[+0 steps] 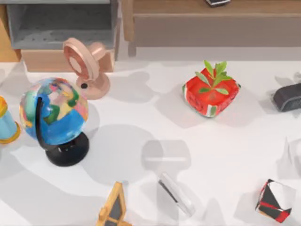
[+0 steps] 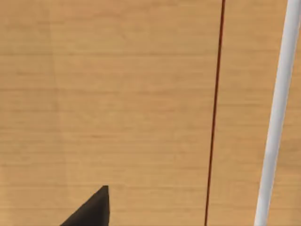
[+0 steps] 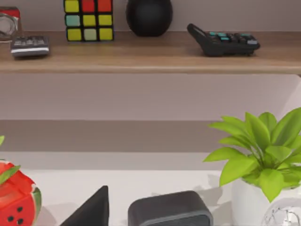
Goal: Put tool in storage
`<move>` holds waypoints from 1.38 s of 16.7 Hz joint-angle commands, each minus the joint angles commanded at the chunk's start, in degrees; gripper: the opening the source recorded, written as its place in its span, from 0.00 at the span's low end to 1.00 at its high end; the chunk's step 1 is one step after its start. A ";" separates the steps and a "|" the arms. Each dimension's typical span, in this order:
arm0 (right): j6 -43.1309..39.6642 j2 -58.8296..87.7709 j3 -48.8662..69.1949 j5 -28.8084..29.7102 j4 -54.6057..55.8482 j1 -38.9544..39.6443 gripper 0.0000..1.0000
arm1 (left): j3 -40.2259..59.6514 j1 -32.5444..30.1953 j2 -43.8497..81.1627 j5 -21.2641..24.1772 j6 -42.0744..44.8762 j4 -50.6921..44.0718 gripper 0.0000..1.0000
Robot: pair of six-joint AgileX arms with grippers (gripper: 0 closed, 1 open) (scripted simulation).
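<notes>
The tool is a small flat silvery, glassy piece with a thin dark strip along one edge. It lies on the white table near the front edge, slightly right of centre. The storage, a grey open compartment in a wooden case, stands at the back left. A dark corner of my left gripper shows in the left wrist view against a wooden surface. In the right wrist view, a dark corner of my right gripper hangs over the table, facing the back shelf.
A globe stands at the left, with a pink round stand behind it. A red watermelon-patterned plant pot sits right of centre, a dark grey device at the right edge. An orange-framed triangle and a black-white-red cube flank the tool.
</notes>
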 joint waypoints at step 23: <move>0.00 0.00 0.00 0.00 0.00 0.00 1.00 | 6.56 -1.46 3.07 -1.42 -0.04 -3.46 0.17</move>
